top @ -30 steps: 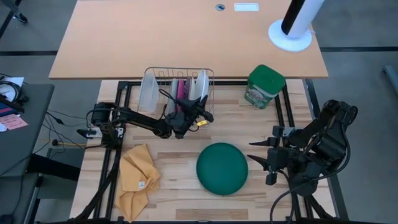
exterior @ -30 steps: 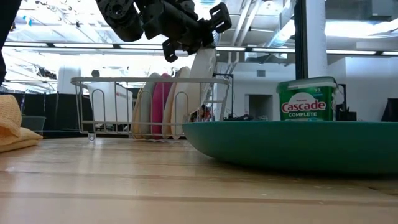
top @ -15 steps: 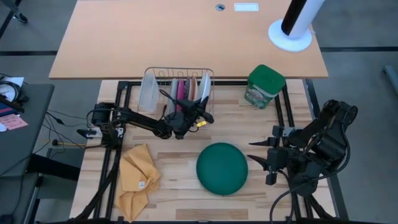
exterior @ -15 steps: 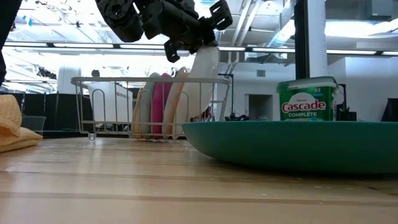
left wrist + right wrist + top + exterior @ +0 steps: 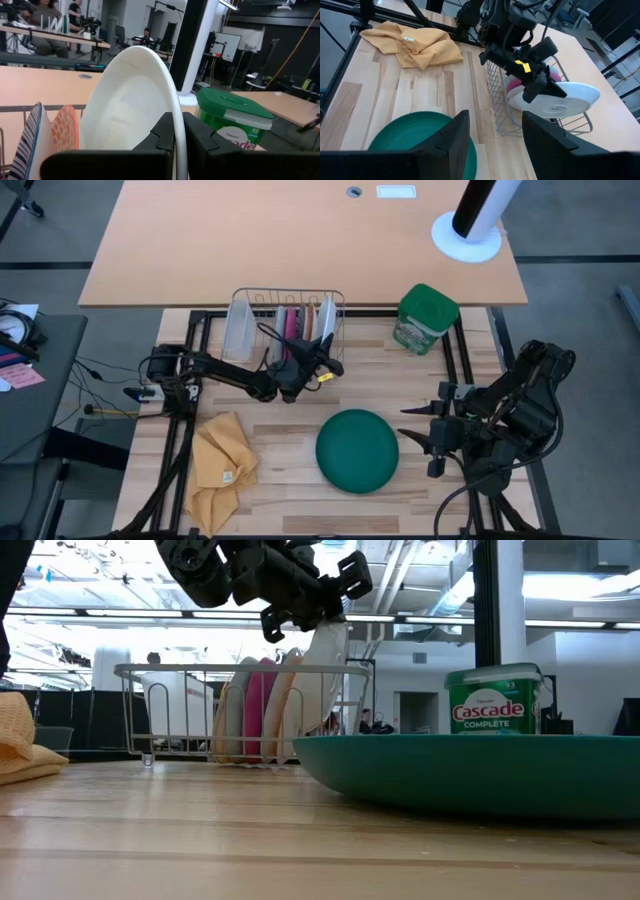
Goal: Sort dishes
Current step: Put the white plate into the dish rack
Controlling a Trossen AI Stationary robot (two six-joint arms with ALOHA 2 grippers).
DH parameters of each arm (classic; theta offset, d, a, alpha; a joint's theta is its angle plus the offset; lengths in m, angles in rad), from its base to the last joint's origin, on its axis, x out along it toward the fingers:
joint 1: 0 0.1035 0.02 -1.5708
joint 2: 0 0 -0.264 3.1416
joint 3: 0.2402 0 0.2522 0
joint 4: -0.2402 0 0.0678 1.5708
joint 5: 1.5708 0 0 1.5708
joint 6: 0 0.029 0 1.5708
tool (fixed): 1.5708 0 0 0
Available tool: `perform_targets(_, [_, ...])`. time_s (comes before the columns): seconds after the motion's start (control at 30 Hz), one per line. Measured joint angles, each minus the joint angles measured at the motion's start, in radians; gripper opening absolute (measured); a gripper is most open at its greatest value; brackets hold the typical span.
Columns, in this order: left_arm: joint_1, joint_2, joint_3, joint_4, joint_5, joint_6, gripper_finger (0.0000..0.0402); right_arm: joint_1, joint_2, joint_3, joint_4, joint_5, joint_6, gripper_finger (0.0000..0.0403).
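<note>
Looking down from the high view, I see my left gripper reaching in over the wire dish rack at the back of the table, and its fingers are clamped on the rim of a white plate. In the left wrist view the two dark fingertips pinch that rim from either side, with the plate standing on edge. From the low view the white plate leans upright at the right end of the rack, its upper edge caught in the gripper above the rack's top wire. Beside it in the rack stand the other dishes: a magenta-pink plate and an orange-and-white patterned plate, all on edge and close together; a blue-striped plate shows next to the patterned one in the wrist view. A frosted container sits at the rack's left end.

The large dark green plate lies right side up on the table in front of the rack, well apart from it. My right gripper waits near the table's right edge, just beside the green plate, with its fingers spread apart and holding nothing. A green canister stands to the right of the rack, and a yellow cloth lies crumpled at the front left
</note>
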Motion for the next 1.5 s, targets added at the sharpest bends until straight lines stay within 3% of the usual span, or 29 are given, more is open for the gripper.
perform_targets(0.73, [0.0, -0.002, 0.001, -0.095, -0.033, 0.022, 0.0011, 0.0, 0.0, 0.0, 0.0, 0.0, 0.0, 0.0179])
perform_targets(0.97, [0.013, -0.005, 0.003, -0.177, -0.025, -0.04, 0.0011, 0.0, 0.0, 0.0, 0.0, 0.0, 0.0, 0.0179])
perform_targets(1.5, [0.031, -0.001, -0.001, -0.115, -0.016, 0.038, 0.0011, 0.0, 0.0, 0.0, 0.0, 0.0, 0.0, 0.0179])
